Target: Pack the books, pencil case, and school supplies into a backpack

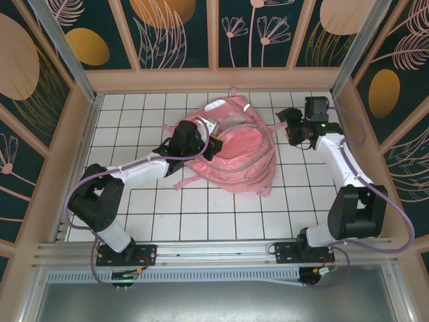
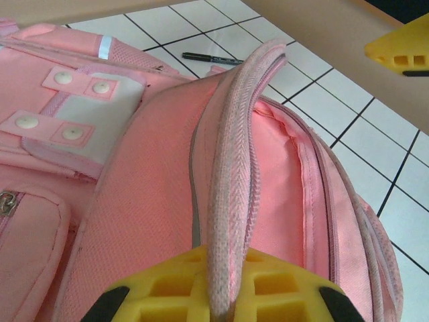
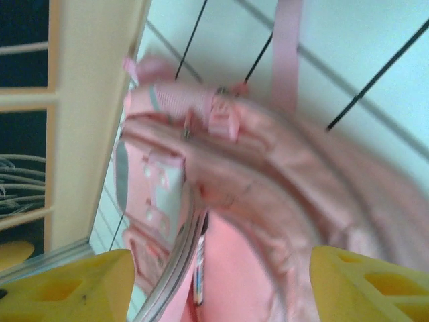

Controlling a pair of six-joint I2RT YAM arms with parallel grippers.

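Far left: wall (image 1: 74, 134) close by the left arm's elbow, little room there. In front, bare worktop (image 1: 167, 215), wide open down to the near edge. Left tool (image 1: 194, 142) shut, pinching the raised zip edge of the backpack (image 1: 234, 154), mouth gaping. Backpack in mid-worktop, top towards the back wall, straps trailing on the near side. Past the backpack from the left wrist, black pen (image 2: 211, 58) flat on the tiles, apart from the backpack, near the foot of a wall. To the right, right tool (image 1: 293, 129) spread wide, gripping nothing, near the backpack's right flank. Beyond it, a narrow strip of tiles between right arm and right wall.
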